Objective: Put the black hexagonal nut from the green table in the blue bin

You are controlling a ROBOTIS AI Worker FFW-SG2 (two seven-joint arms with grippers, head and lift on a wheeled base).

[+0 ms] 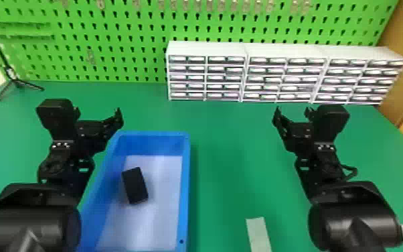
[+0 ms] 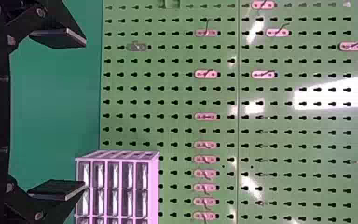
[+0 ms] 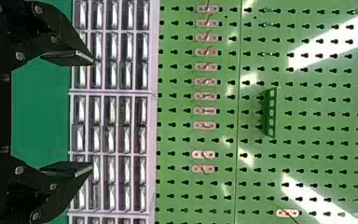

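Observation:
My left gripper (image 1: 97, 113) stands open above the green table (image 1: 227, 161), just beyond the far left corner of the blue bin (image 1: 185, 174). Its two fingers are spread wide in the left wrist view, and the left gripper (image 2: 85, 115) has nothing between them. Over the table's right side, my right gripper (image 1: 293, 112) is also open, well away from the bin. In the right wrist view, the right gripper (image 3: 92, 113) holds nothing. A black rectangular block (image 1: 135, 185) lies tilted on the bin's pale floor, left of its middle.
White drawer cabinets (image 1: 207, 48) line the back of the table before a green pegboard (image 1: 117, 37). A black tripod (image 1: 17, 82) stands at the back left. A pale strip (image 1: 258, 234) lies near the front, between the bin and the right arm.

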